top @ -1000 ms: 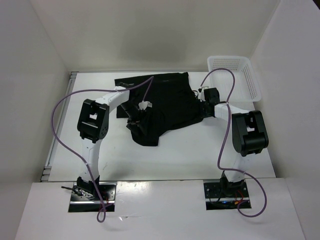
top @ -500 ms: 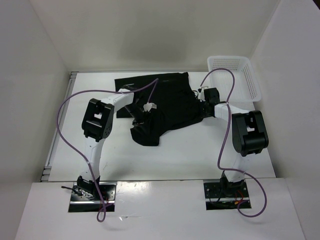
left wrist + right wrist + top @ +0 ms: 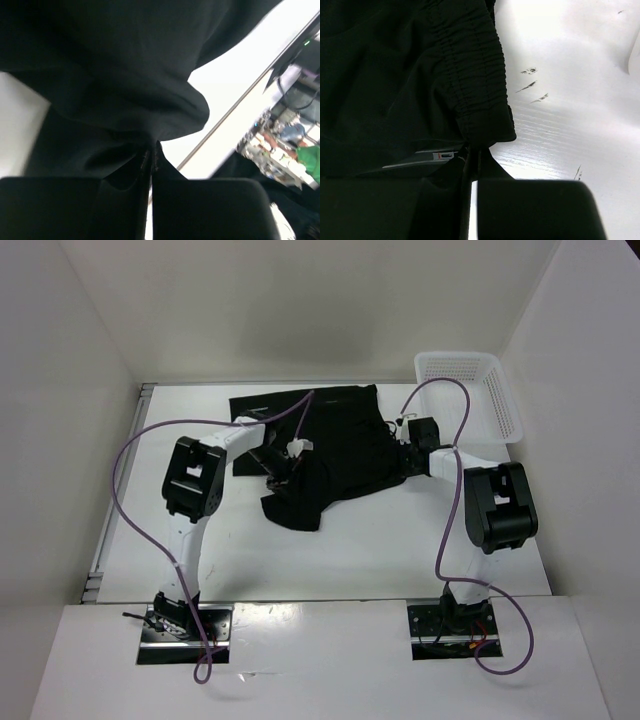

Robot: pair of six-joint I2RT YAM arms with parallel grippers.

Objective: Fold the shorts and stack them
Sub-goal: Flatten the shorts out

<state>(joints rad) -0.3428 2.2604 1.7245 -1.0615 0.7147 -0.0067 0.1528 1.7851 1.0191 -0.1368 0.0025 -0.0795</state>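
The black shorts lie spread and rumpled on the white table, a lower flap hanging toward the front. My left gripper sits at their left side, shut on a fold of the shorts, with the cloth pinched between its fingertips. At the right edge my right gripper is shut on the gathered elastic waistband of the shorts, cloth caught between its tips. A small white label shows beside that pinch.
A white mesh basket stands at the back right corner against the wall. White walls close in the table on three sides. A purple cable loops off the left arm, another off the right arm.
The left gripper has moved slightly back and closed onto the fabric, the lower flap of the shorts still hanging toward the front. The right gripper has tightened on the waistband without shifting.
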